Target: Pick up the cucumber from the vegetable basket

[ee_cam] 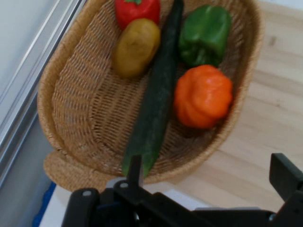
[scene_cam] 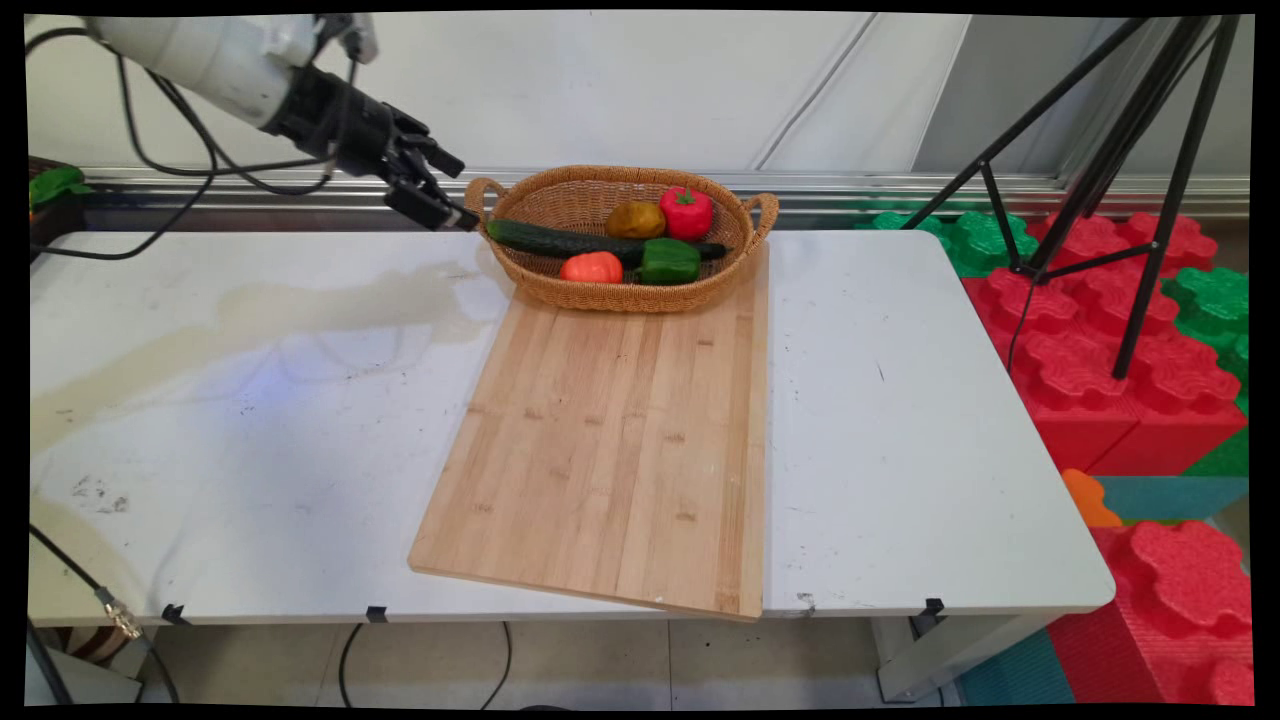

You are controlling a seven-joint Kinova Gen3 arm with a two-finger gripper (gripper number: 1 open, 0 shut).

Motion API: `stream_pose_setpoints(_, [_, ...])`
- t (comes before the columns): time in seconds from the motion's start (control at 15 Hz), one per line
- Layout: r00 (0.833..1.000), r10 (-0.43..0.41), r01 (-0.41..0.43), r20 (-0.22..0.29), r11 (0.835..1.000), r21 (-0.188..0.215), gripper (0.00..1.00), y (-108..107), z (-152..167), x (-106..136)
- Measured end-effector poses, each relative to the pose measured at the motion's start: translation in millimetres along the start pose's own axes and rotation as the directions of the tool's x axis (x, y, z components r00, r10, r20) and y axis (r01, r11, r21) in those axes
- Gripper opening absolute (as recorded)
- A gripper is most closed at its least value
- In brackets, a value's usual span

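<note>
Lying nearest: a bamboo cutting board (scene_cam: 610, 450) flat on the white table (scene_cam: 920, 440), its near right corner reaching the table's front edge, its far end under the basket.
Table surface: the arm's yellowish shadow (scene_cam: 270, 310) spreads across the left half, with small dark scuffs nearer the front left.
Basket: an oval wicker basket (scene_cam: 560, 205) with a small handle at each end sits on the board's far end, close to the wall.
Basket contents: a long dark green cucumber (scene_cam: 550, 240) lies lengthwise; on the near side of it, an orange tomato-like vegetable (scene_cam: 591, 267) and a green bell pepper (scene_cam: 668, 260); on the far side, a brownish potato (scene_cam: 635, 219) and a red bell pepper (scene_cam: 686, 211).
Gripper: the black gripper (scene_cam: 440, 190) hangs above the table just beside the basket's left handle, pointing towards the basket and touching nothing.
Fingers: spread wide and empty; in the hand view one finger (ee_cam: 135, 172) rises at the lower left and the other at the right edge, with the cucumber's near tip (ee_cam: 142, 156) between them, farther off.
Hand view: the basket (ee_cam: 80, 118) fills the frame, with the board (ee_cam: 265, 123) to its right.
Beyond the table: a black tripod (scene_cam: 1110, 150) stands at the right over red and green foam blocks (scene_cam: 1120, 330).
</note>
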Motion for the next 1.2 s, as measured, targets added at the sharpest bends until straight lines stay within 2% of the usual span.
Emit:
stream_pose_setpoints(0.4, [0.995, 0.060, -0.063, 0.076, 0.997, 0.046, 1.00, -11.7, 50.8, 14.3])
stream_pose_setpoints(0.67, [0.986, 0.105, -0.113, 0.127, 0.992, 0.052, 1.00, -15.3, 85.2, 21.0])
stream_pose_setpoints(1.2, [0.966, 0.184, -0.197, 0.181, 0.979, 0.059, 1.00, -22.9, 131.1, 33.3])
